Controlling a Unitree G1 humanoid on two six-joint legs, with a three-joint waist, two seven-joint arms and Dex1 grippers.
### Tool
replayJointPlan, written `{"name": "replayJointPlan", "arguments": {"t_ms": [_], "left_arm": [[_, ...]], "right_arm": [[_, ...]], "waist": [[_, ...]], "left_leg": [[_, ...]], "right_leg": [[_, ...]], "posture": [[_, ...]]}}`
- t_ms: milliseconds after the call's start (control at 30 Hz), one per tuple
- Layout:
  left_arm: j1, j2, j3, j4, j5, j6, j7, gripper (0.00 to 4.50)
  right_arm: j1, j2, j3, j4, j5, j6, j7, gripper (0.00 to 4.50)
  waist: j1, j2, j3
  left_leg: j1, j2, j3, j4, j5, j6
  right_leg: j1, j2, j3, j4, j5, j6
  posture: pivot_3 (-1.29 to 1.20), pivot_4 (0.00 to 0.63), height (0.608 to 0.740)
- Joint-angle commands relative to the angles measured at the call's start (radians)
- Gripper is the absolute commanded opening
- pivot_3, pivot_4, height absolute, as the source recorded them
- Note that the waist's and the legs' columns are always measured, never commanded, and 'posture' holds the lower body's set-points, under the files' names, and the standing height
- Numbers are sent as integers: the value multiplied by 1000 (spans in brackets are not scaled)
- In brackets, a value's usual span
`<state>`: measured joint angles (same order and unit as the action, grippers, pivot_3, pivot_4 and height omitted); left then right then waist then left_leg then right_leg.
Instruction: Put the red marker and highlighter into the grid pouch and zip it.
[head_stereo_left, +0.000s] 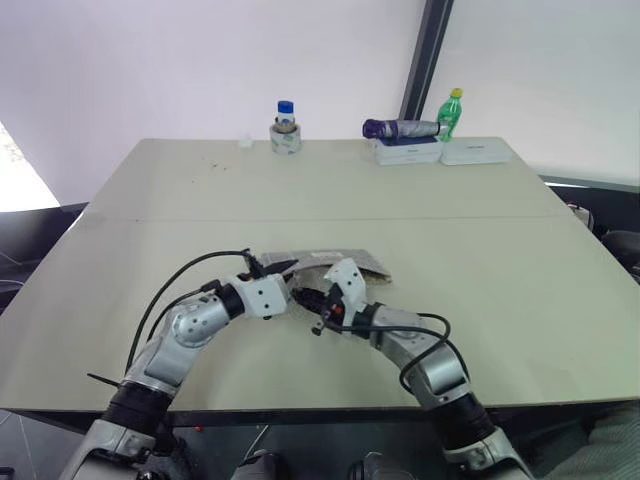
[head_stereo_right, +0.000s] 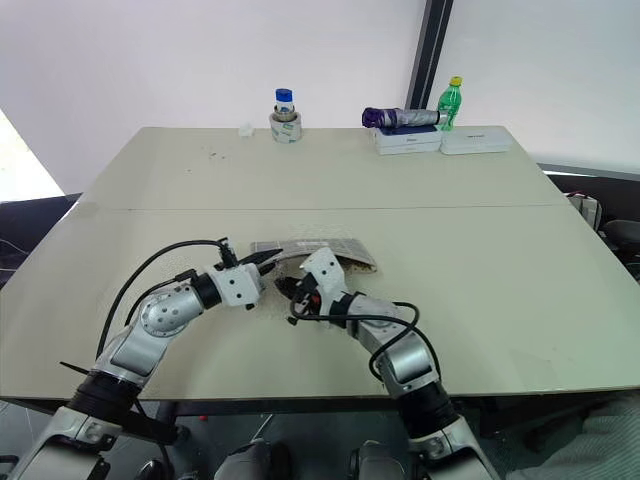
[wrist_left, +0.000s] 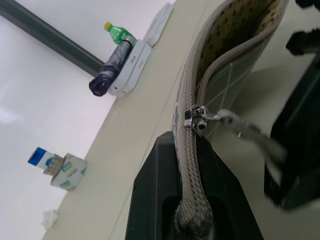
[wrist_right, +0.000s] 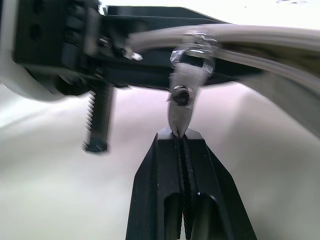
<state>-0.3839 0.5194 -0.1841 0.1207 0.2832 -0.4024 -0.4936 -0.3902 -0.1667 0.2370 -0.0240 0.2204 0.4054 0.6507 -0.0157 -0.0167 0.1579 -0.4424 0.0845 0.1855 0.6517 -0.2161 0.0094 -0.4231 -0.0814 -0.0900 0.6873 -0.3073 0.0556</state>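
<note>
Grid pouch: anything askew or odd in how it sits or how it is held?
Nothing damaged. The grid pouch gapes open, its zipper unclosed. The left gripper clamps the zipper end; the right gripper pinches the zipper pull. At the table's far edge a purple umbrella lies on its side on a white box.

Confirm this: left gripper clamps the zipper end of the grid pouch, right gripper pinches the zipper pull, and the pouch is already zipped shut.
Not zipped: the left wrist view shows the grid pouch gaping open beyond the zipper pull. The left gripper clamps the zipper end and the right gripper pinches the pull, as stated.
</note>
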Motion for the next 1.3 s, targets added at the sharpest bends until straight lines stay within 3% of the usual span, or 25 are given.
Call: {"name": "replayJointPlan", "arguments": {"t_ms": [33,233,467,533,600,667,700,767,900,933,1000,1100,1300], "left_arm": [[23,35,41,-13,-24,-28,9,0],[96,96,78,-27,-141,-90,-50,0],[142,167,130,26,-183,-165,-66,0],[139,166,141,44,-229,-144,-89,0],[145,155,152,29,-382,-36,-184,0],[139,156,162,31,-435,-4,-222,767],[138,157,166,31,-456,15,-235,1065],[142,156,178,21,-492,53,-263,2103],[235,172,238,-89,-633,233,-323,4180],[261,177,257,-116,-658,270,-330,4500],[330,202,308,-189,-751,396,-348,4500],[421,235,379,-274,-837,558,-336,4500],[532,275,605,-265,-842,586,-314,4500]], "right_arm": [[23,-90,-88,-108,85,2,90,73],[71,-300,-137,-26,53,-75,203,73],[68,-418,-247,82,60,-127,221,73],[66,-453,-254,109,36,-157,231,73],[58,-457,-259,108,59,-145,245,73],[52,-457,-261,102,89,-125,269,0],[49,-452,-270,101,113,-113,282,279],[48,-453,-274,98,121,-121,295,950],[65,-483,-302,68,139,-117,329,3037],[69,-494,-306,62,142,-115,340,3497],[72,-512,-326,56,159,-114,354,4447],[77,-532,-350,57,168,-149,377,4447],[116,-574,-376,49,174,-195,437,4447]], "waist": [[0,0,0],[0,0,0],[-1,0,0],[-1,0,0],[1,0,0],[0,0,0],[1,0,0],[2,0,0],[-3,0,0],[-3,0,0],[-4,0,0],[-4,0,0],[2,0,0]], "left_leg": [[0,0,0,0,0,0],[0,0,0,0,-3,5],[1,0,0,-1,-4,6],[0,0,0,-1,-4,6],[1,0,0,-1,-4,6],[1,0,0,-1,-3,6],[0,0,0,-1,-3,6],[0,0,0,0,-3,5],[1,0,0,-1,-1,1],[1,0,0,-1,-1,1],[1,0,0,-1,-1,1],[1,1,0,-1,-1,1],[1,1,-1,-1,-4,6]], "right_leg": [[0,0,0,0,0,0],[0,-1,0,0,0,0],[-1,0,0,0,0,0],[0,-1,0,0,0,0],[0,-1,0,0,0,0],[0,0,0,0,0,0],[0,-1,0,0,0,0],[0,-1,0,0,0,0],[0,-1,0,0,0,0],[0,-1,0,-1,0,0],[0,-1,0,-1,0,0],[0,-1,0,-1,0,0],[0,-3,0,-2,0,0]], "posture": [[0,150,738],[0,150,738],[0,150,738],[0,150,738],[0,150,738],[0,150,738],[0,150,738],[0,150,738],[0,150,738],[0,150,738],[0,150,738],[0,150,738],[0,150,738]]}}
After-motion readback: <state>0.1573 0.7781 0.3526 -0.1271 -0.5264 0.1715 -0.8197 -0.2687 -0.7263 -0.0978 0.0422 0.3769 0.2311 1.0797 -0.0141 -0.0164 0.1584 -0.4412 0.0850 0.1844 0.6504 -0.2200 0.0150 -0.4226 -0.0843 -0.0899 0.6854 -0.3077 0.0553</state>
